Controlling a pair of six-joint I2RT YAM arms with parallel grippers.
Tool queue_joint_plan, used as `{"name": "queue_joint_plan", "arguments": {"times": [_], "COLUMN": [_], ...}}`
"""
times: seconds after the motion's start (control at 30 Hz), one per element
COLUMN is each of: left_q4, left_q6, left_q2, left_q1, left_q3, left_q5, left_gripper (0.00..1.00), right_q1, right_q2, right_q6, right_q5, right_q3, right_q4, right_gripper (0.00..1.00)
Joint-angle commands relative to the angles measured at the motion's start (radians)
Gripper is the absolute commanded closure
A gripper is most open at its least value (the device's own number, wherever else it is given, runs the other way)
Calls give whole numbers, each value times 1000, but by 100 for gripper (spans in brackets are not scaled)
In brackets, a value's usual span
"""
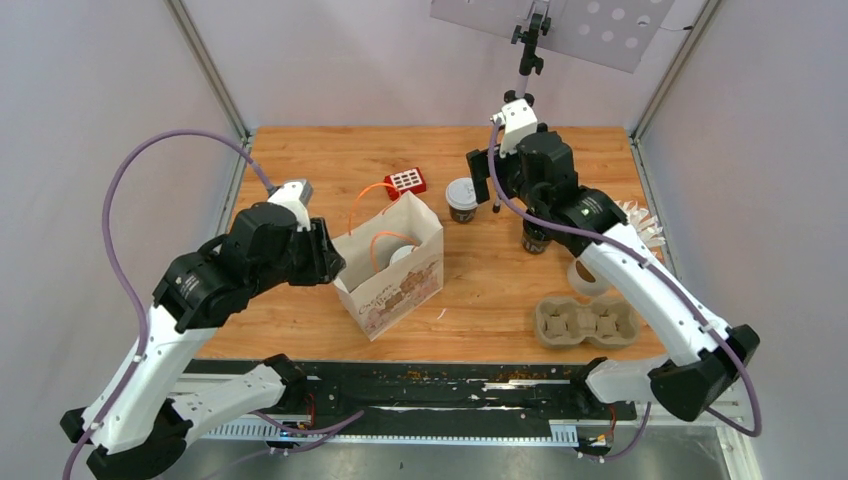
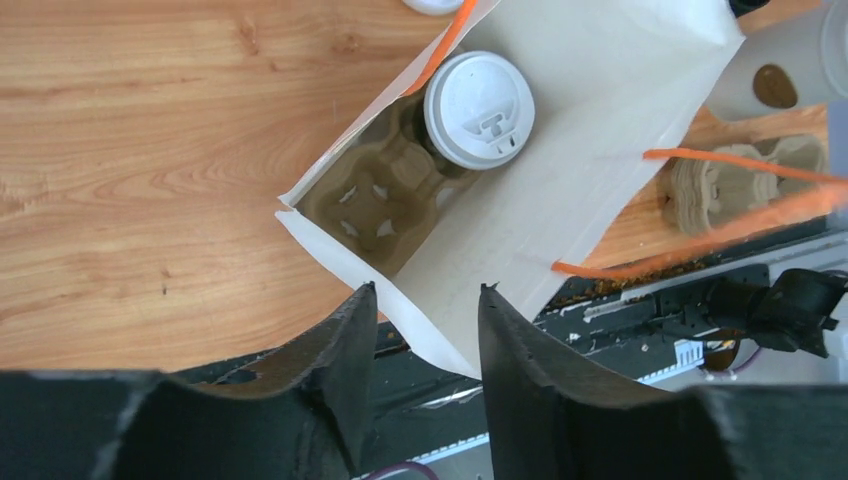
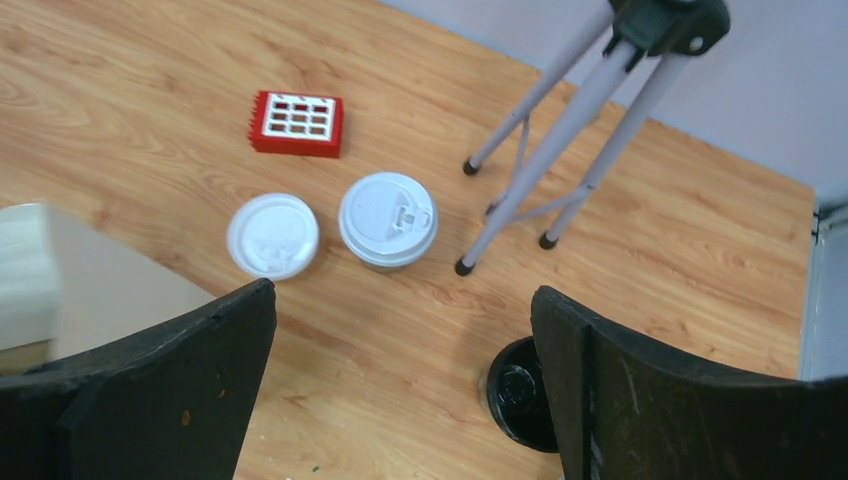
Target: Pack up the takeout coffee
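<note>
Firstly, centre left: left gripper (image 2: 428, 295), jaws apart astride the bag (image 2: 560, 150) rim, likely steadying it open for loading. Item 1: coffee (image 2: 478, 108), black cup, white sip lid, seated in the tray (image 2: 370, 200) inside the bag. Centre right: right gripper (image 3: 402, 295), spread wide, empty, above a lidless black cup (image 3: 518, 395). Beyond, upper centre: second coffee (image 3: 387, 218), lidded, on the table (image 3: 150, 80).
</note>
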Motion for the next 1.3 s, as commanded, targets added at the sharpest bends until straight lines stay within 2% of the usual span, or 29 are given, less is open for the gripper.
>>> {"name": "queue_joint_plan", "arguments": {"times": [0.0, 0.07, 0.37, 0.9, 1.13, 1.17, 1.2, 1.27], "left_q4": [73, 86, 66, 39, 33, 34, 36, 43], "left_q6": [19, 16, 37, 94, 105, 105, 108, 110], "left_q2": [-40, -58, -104, -103, -78, -74, -70, -69], "left_q1": [6, 6, 6, 5, 6, 6, 6, 5], "left_q3": [2, -9, -25, 9, 21, 21, 21, 21], "left_q5": [-31, -32, -57, -92, -83, -80, -79, -78], "left_gripper": [47, 41, 27, 25, 25, 25, 25, 25], "right_q1": [-79, -92, -124, -168, -172, -173, -173, -173], "right_q2": [85, 133, 303, 480, 539, 539, 539, 535], "right_q6": [32, 20, -11, -29, -32, -32, -36, -40], "right_q5": [-71, -79, -166, -240, -254, -254, -252, -252], "right_q3": [-39, -51, -45, -23, 11, 7, 0, -8], "right_q4": [113, 137, 259, 375, 372, 374, 377, 385], "right_gripper": [3, 6, 5, 6, 7, 7, 2, 0]}}
